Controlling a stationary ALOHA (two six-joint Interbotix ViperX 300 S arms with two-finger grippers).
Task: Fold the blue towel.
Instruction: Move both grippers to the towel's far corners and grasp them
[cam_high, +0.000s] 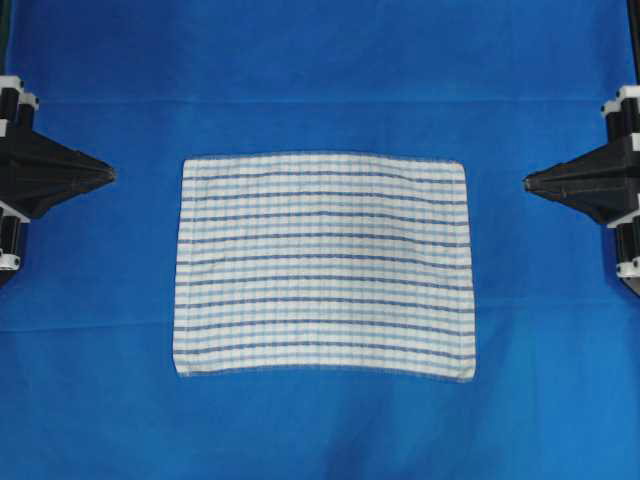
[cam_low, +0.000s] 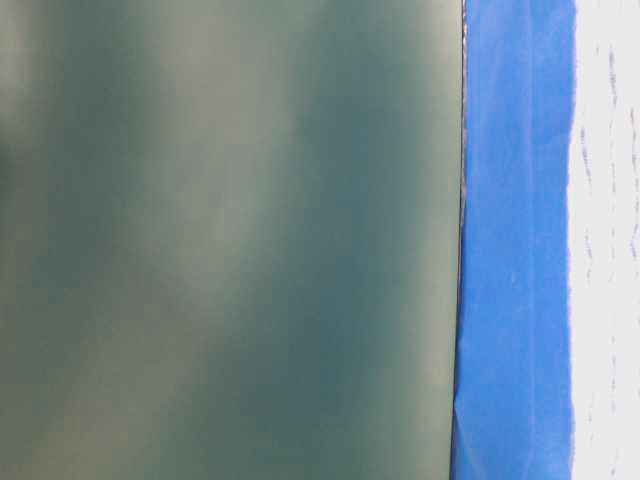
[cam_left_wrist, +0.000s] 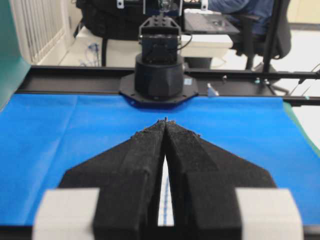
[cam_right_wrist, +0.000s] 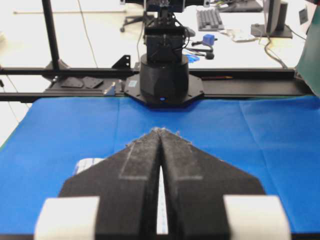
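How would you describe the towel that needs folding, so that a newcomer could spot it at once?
A plain solid-blue cloth covers the whole table. In its middle, between the two shut claws, lies the blue towel, spread flat. It is the only patterned thing there: white, with dark and light blue stripes forming a faint check.

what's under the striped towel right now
The blue towel lies flat on the solid blue table cloth, which shows all around it. Whatever lies beneath the cloth is covered.
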